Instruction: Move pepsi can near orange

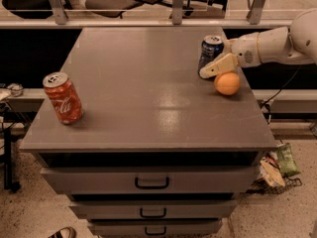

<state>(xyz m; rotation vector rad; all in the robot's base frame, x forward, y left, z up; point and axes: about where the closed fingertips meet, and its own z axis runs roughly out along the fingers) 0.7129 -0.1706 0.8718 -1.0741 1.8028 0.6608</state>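
The pepsi can (211, 49), dark blue with a silver top, stands upright at the back right of the grey cabinet top (143, 93). The orange (227, 83) lies right in front of it and slightly to its right, almost touching. My gripper (207, 66) reaches in from the right on a white arm (270, 44) and is open around the can's lower part. Its near finger (218, 66) lies across the can's front base just above the orange. The far finger is hidden behind the can.
A red Coca-Cola can (63, 97) stands upright near the front left edge. The top's right edge runs close beside the orange. Drawers (151, 181) face me below. A rail (148, 21) runs behind the top. Litter (277, 167) lies on the floor at the right.
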